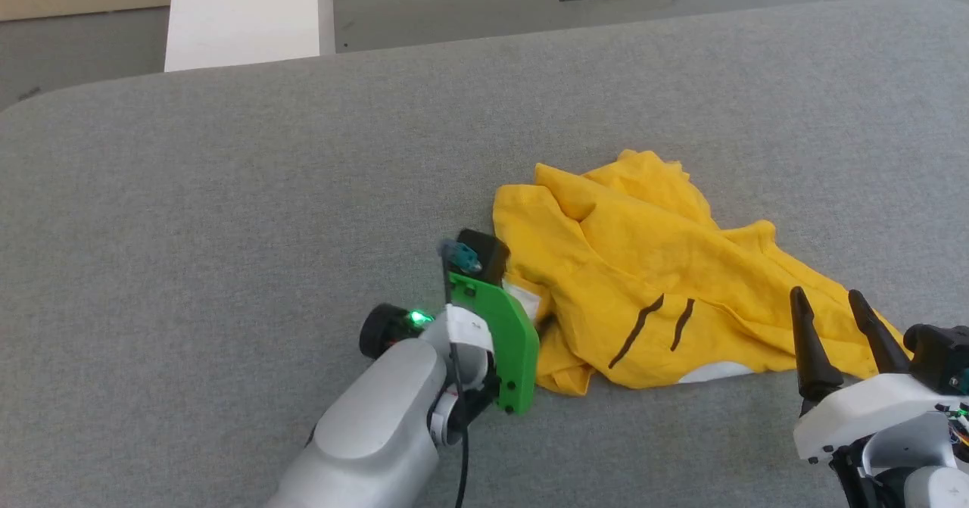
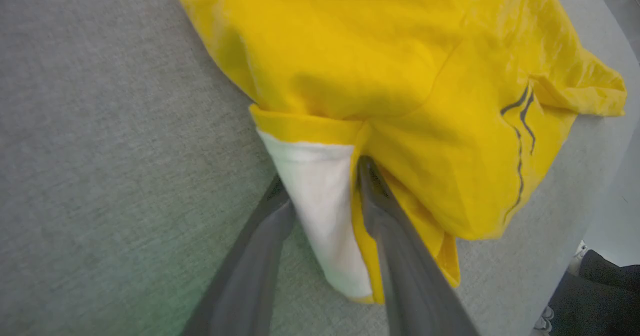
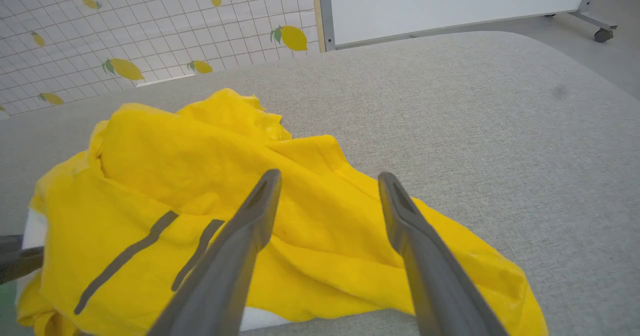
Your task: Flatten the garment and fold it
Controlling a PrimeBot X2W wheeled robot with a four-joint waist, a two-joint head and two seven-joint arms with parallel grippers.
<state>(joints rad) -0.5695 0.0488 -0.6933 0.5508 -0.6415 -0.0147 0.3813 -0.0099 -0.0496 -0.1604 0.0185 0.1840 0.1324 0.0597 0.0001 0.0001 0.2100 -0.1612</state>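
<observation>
Left claw (image 2: 322, 176) is seen low at the near-left edge of the garment (image 1: 643, 266); its two dark fingers (image 2: 400, 256) are held apart, one on each side of a white patch (image 2: 320, 201) of the cloth; a fold of that patch is lodged between them, and the jaws are not seen pressed together on it; the right-hand finger is tucked into a crease where white meets yellow. A green bracket (image 1: 503, 341) is carried on that arm's wrist, and the fingers are hidden behind it in the head view. Right claw (image 3: 330, 178) is held wide open, nothing between its fingers; it is raised over the garment's near-right edge, with the cloth not touched.

The garment, a bright yellow T-shirt, is found crumpled in a loose heap on the grey tabletop (image 1: 227, 190), right of centre and towards the near side; several folds are piled over one another; two black lines (image 1: 651, 326) of the print are shown on the front fold, with a sliver of white (image 1: 715, 372) below them at the near hem. Beyond the tabletop's far edge a white block (image 1: 250, 16) is seen; in the right wrist view a tiled wall printed with lemons (image 3: 125, 25) and a white panel (image 3: 450, 0) are seen.
</observation>
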